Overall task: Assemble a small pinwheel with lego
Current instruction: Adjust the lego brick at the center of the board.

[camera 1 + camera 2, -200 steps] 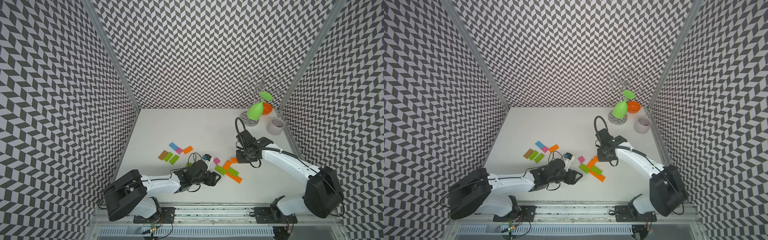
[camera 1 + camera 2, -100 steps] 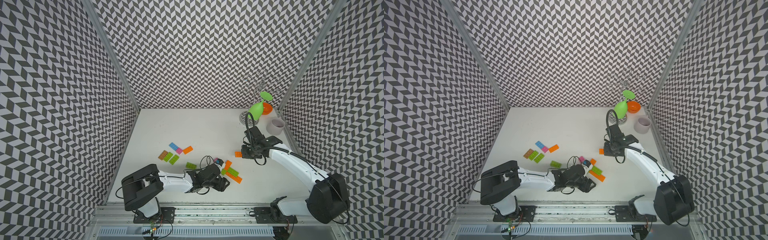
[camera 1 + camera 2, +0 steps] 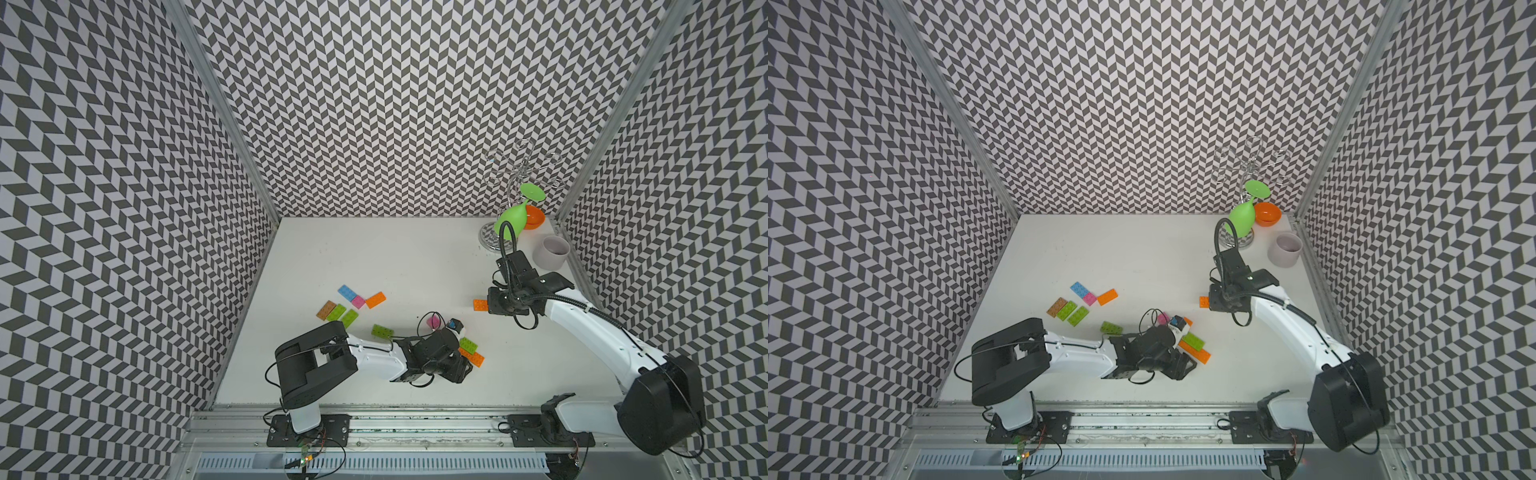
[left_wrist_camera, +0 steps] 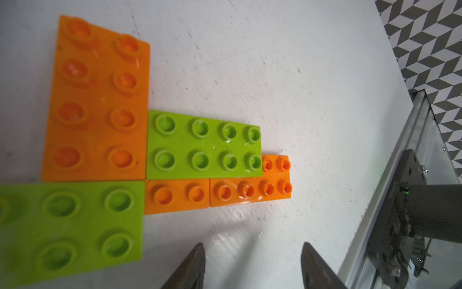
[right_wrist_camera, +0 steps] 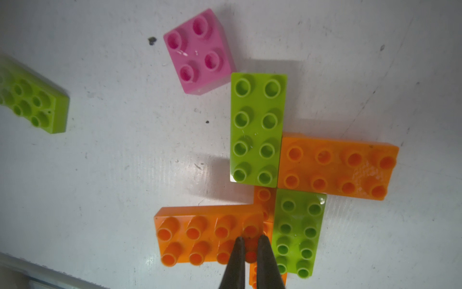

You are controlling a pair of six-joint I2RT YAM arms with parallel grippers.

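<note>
Orange plastic, an oblong studded brick (image 5: pixel 200 237), was gripped by the right claw (image 5: pixel 250 239), whose tips were pinched almost together over one end stud. By so narrow a hold the rest of the brick was kept clear, presumably so that it could be pressed down unobstructed. In a top view the brick was seen held off to one side of the build, over the white surface (image 3: pixel 374 249).

Beyond it, in the right wrist view, the partly built pinwheel (image 5: pixel 297 225) lay flat. Two lime green blades (image 5: pixel 257 130) and one orange blade (image 5: pixel 337 165) were set at right angles round an orange base plate (image 5: pixel 264 194). One quarter of that base was bare, and it was judged to be the seat meant for the held brick.

The left claw (image 4: pixel 252 270) was held open and empty just beside the pinwheel, low to the surface, probably to steady it. Farther out, a pink square brick (image 5: pixel 200 50) and a lime green brick (image 5: pixel 37 107) were lying loose. A cluster of spare bricks (image 3: pixel 336 311) was seen well apart.
</note>
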